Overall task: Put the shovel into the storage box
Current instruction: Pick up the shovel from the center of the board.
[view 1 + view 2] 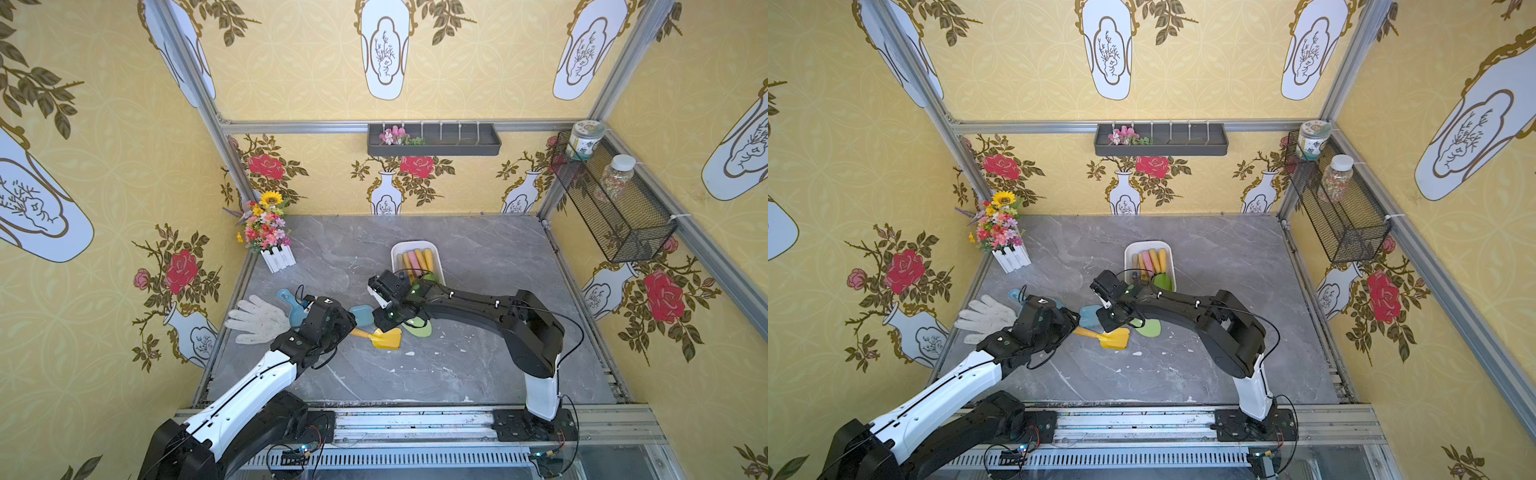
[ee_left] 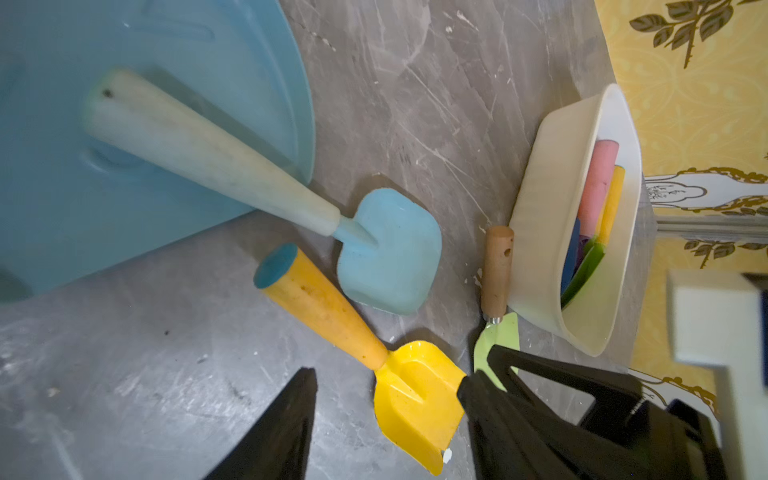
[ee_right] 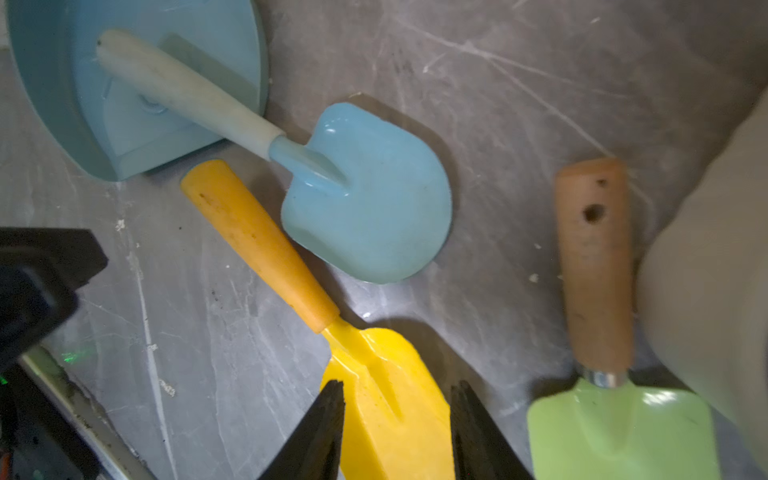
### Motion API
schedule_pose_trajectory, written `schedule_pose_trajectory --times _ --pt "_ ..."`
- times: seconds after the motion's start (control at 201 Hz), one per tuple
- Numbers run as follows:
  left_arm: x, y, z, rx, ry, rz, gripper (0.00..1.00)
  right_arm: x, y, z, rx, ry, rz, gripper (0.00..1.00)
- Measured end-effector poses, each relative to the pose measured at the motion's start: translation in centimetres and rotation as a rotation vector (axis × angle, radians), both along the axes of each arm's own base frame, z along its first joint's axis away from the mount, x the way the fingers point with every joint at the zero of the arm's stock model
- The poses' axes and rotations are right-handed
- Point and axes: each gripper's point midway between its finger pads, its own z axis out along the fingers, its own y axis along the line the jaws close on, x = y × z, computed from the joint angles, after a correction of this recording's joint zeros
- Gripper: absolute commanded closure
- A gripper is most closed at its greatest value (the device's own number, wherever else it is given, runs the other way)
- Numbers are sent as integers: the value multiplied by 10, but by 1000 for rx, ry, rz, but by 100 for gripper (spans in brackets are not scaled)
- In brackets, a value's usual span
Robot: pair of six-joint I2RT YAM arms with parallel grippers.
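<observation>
Shovel, yellow, lies on the table near the storage box, between a blue shovel and a green shovel. The right claw straddles its blade; we cannot tell whether it grips. The left claw gapes empty near the handle.

Each arm combined white link shells with black joint housings. The left arm had a long white link split by a black seam and dotted with small dark screws. Its black wrist bore green dots and a white triangular mark. The right arm had a white lowest link on a black base plate. Its black upper link carried white cable clips, and its wrist had a white plate. Thin black cables looped off both arms. The left tool and right tool had matte black fingers tapering to points.
</observation>
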Motion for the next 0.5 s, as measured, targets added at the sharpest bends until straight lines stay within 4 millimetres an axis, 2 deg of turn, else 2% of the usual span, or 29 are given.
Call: schedule_pose_trajectory --times 0.234,0.503 --pt "1 16 5 -5 -11 66 38 -14 27 -19 11 34 79 55" --pt "3 23 7 -4 -18 91 38 -9 44 -25 16 15 118 56"
